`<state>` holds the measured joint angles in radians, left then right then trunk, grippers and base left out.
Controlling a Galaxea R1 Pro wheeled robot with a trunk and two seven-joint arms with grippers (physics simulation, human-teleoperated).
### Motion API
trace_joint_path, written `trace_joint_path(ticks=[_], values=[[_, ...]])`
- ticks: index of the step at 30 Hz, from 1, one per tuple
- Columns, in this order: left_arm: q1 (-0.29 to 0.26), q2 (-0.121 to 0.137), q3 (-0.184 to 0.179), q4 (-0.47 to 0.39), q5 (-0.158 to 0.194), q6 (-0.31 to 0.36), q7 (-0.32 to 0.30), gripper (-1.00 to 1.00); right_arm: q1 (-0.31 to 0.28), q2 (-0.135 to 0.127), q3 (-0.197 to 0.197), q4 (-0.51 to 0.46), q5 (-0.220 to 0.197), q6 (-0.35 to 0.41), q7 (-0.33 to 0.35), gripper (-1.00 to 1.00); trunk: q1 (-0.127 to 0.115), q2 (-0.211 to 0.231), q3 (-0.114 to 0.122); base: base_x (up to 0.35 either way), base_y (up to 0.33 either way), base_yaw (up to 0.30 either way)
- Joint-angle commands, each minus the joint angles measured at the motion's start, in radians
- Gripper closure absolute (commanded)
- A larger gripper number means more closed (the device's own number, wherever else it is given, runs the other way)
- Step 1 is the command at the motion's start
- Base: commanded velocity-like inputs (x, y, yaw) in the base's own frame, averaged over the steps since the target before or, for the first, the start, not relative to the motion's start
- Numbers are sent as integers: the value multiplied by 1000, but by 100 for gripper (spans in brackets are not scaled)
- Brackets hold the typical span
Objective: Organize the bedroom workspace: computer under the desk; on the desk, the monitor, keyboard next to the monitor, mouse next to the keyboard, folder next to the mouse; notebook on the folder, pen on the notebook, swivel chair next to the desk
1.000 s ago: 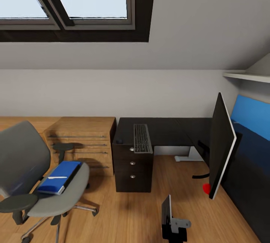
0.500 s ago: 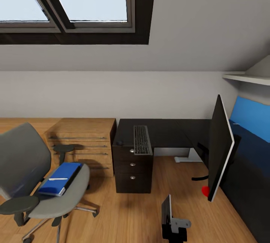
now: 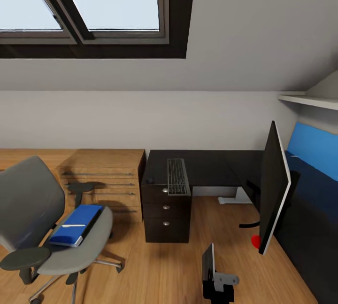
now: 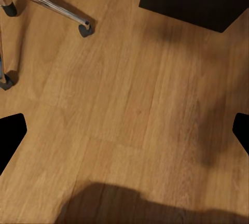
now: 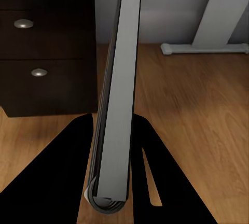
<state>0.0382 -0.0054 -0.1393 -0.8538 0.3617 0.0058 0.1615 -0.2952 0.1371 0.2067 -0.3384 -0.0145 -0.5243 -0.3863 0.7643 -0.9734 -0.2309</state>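
The right jaws are closed on a thin flat panel (image 5: 115,105), dark-faced with a grey edge, held upright on its edge between the black fingers (image 5: 52,182). What the panel is cannot be told. In the head view it stands low in front of the robot (image 3: 208,261).

Ahead of these jaws and a little to their left is the black drawer unit (image 3: 166,214), under the end of the bench (image 3: 211,165). The keyboard (image 3: 178,176) lies on the bench above the drawers. Ahead and to their right the monitor (image 3: 274,186) stands edge-on; whether its base rests on the bench cannot be told.

The left jaws are spread wide with nothing between them, over the wood floor (image 4: 135,94), near a caster (image 4: 85,28) of the swivel chair (image 3: 28,200). The folder (image 3: 75,224) lies on the chair's seat, well to the left of the right jaws.
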Motion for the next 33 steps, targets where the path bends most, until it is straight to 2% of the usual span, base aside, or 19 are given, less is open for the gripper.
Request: trace_joint_path(ticks=[1, 22, 31, 33], values=[[0, 1, -3, -2, 9, 1, 7, -100, -1, -1, 8, 1, -2, -1, -8, 100, -4, 6, 2, 0, 0, 0], [0, 0, -6, 1, 9, 0, 8, -100, -1, -3, 7, -3, -1, -18, -8, 100, -84, 153, 68, 0, 0, 0], [0, -10, -10, 10, 8, 0, 10, -100, -1, -3, 7, -4, 1, -18, -8, 100, -119, 216, 96, 0, 0, 0], [0, -11, -10, 10, 8, 0, 10, -100, -1, -3, 7, -4, 1, -18, -8, 100, -119, 216, 96, 0, 0, 0]])
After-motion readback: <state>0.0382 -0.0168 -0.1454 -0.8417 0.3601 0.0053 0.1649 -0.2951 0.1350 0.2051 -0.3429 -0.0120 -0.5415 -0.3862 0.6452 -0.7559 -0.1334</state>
